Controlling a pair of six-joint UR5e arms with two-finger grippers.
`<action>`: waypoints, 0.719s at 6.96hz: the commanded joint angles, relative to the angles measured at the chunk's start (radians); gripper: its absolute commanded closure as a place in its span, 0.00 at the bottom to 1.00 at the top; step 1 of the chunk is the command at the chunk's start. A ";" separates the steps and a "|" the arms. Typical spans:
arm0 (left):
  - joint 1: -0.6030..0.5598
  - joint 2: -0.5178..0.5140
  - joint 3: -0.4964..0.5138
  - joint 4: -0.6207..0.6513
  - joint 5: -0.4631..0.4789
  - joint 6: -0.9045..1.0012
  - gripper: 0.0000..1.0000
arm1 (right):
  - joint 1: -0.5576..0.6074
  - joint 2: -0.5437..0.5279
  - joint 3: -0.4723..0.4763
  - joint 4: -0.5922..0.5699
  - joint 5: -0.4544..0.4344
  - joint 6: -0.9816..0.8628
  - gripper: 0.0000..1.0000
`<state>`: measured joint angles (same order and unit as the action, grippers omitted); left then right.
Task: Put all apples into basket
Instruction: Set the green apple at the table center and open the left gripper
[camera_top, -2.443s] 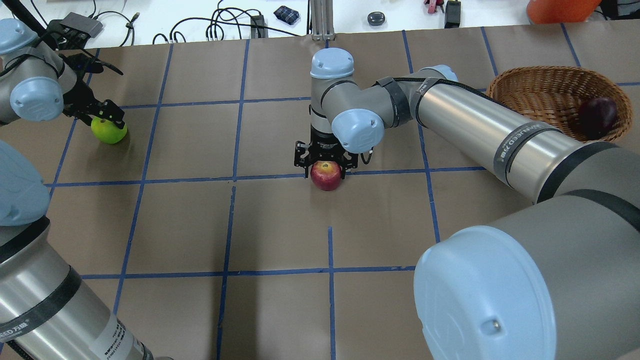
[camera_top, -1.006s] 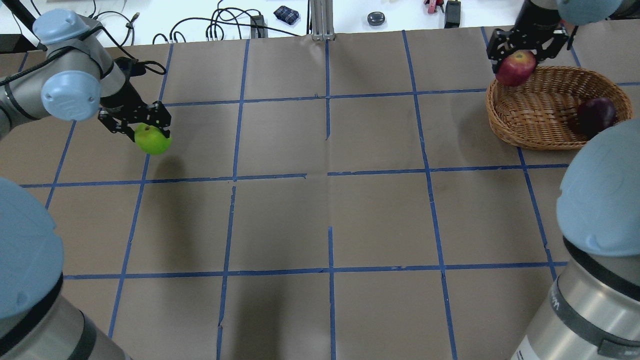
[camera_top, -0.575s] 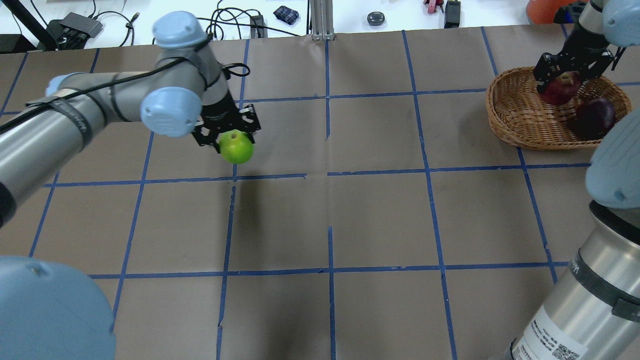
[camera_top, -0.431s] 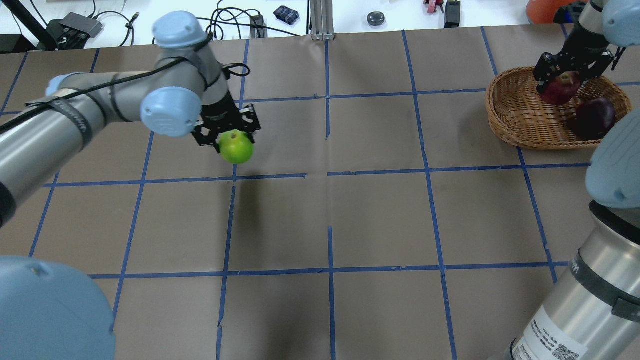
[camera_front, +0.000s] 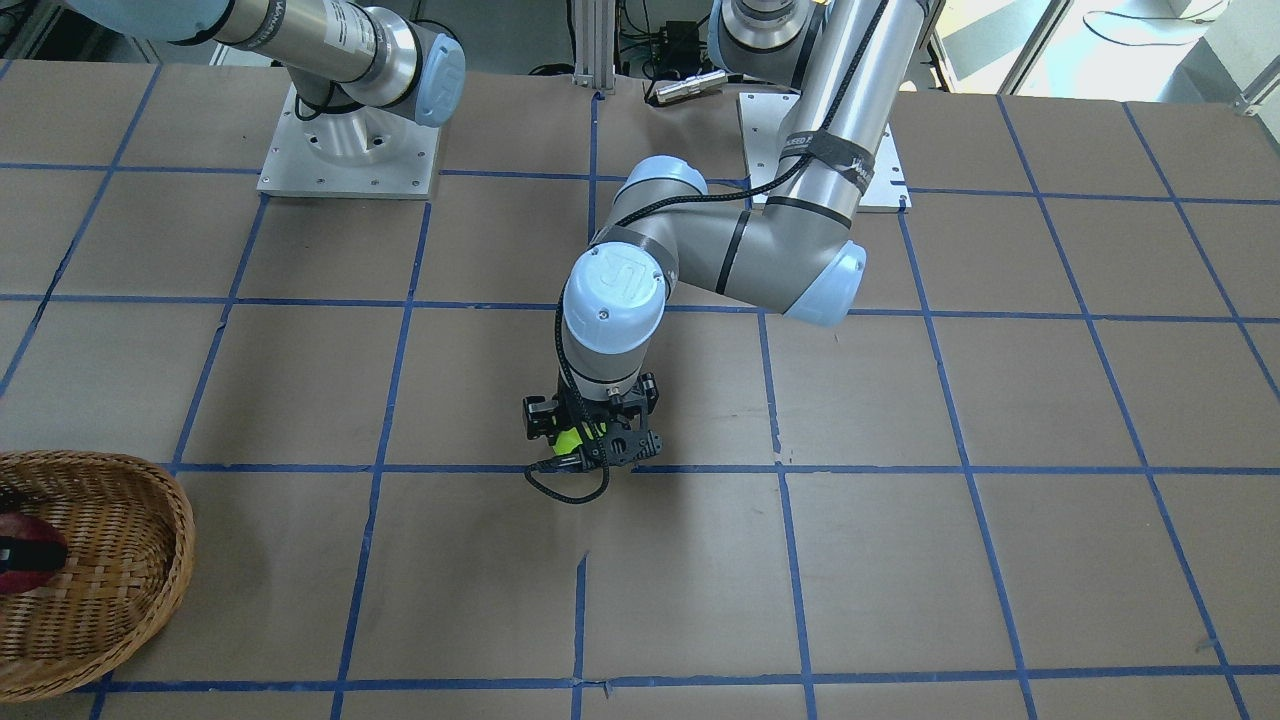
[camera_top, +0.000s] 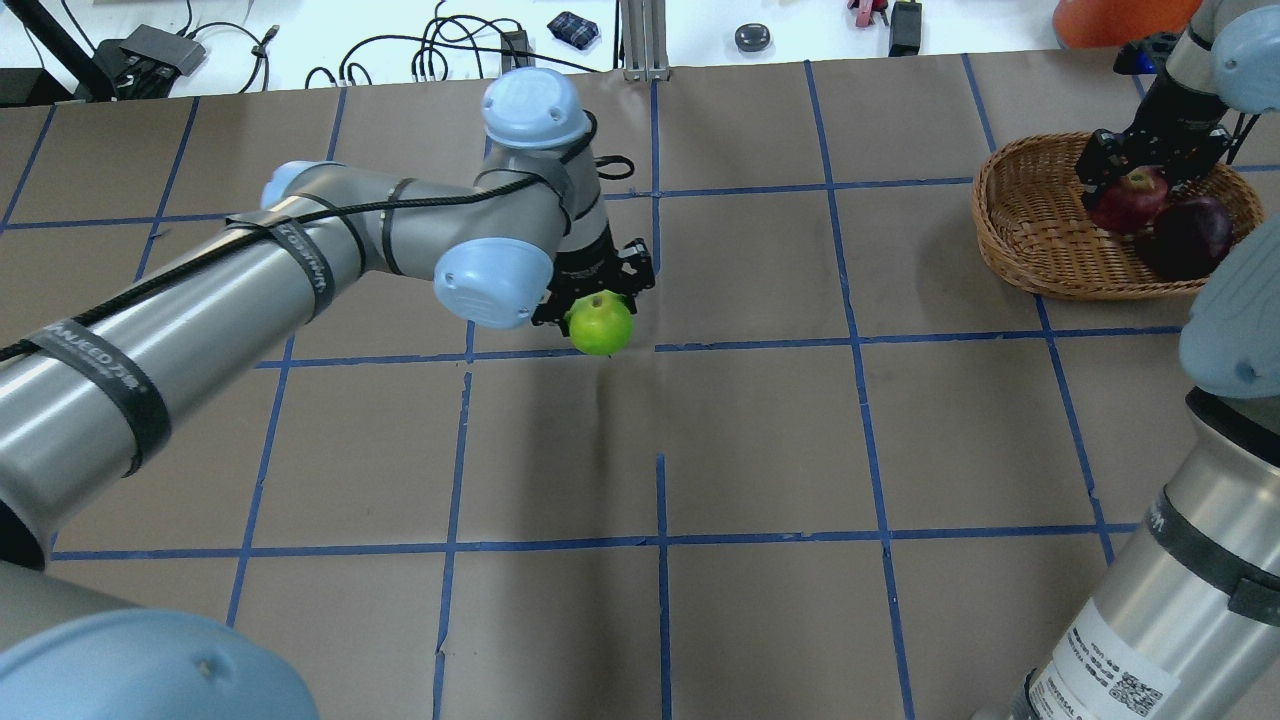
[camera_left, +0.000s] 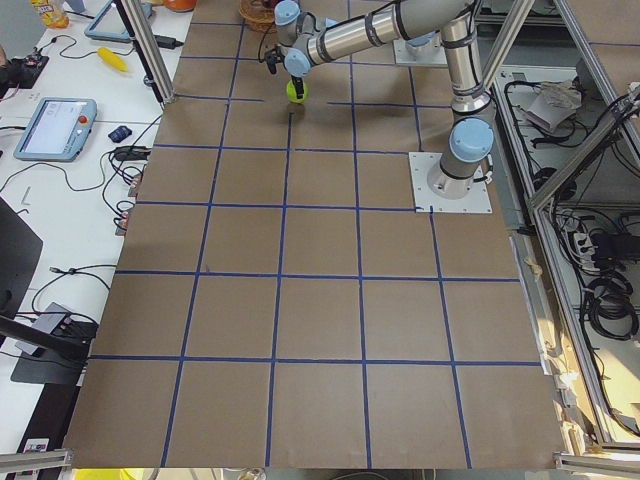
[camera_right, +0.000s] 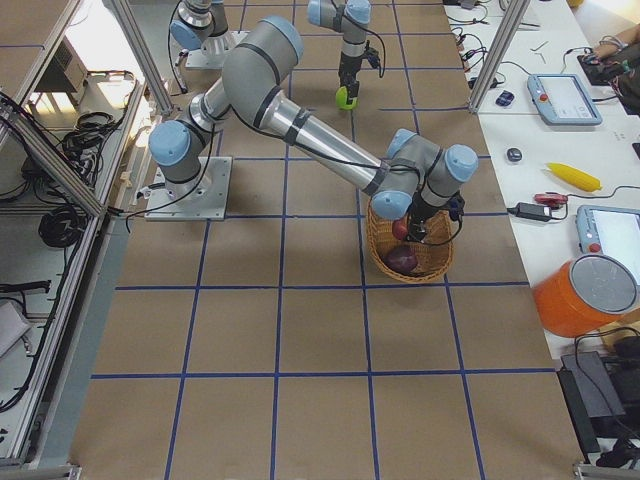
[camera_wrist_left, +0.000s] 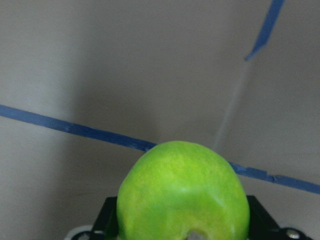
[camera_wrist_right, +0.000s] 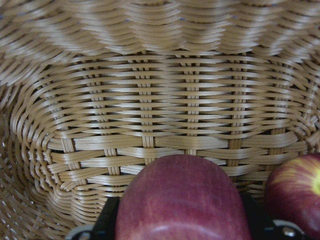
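The dark maroon apple is seen lying in the basket, so one of the three is judged done. The red apple is held just beside it, low inside the basket, by the right gripper, whose jaws are closed on its sides. Release is judged not yet made, and whether the apple rests on the weave cannot be told. The green apple is clamped from above in the left gripper, lifted clear of the table near its middle, well apart from the basket. Its carry and drop are left.
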<state>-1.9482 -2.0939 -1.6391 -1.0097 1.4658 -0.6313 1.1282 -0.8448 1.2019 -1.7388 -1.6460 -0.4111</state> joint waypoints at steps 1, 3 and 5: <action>-0.008 -0.008 0.011 0.013 0.010 0.014 0.00 | 0.001 -0.008 -0.001 0.007 -0.035 -0.006 0.00; 0.014 0.047 0.036 -0.009 0.010 0.057 0.00 | 0.010 -0.046 -0.008 0.009 -0.032 -0.003 0.00; 0.038 0.180 0.111 -0.248 0.010 0.146 0.00 | 0.085 -0.129 -0.008 0.080 -0.026 0.009 0.00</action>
<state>-1.9205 -1.9981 -1.5705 -1.1128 1.4742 -0.5516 1.1627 -0.9292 1.1951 -1.7093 -1.6764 -0.4096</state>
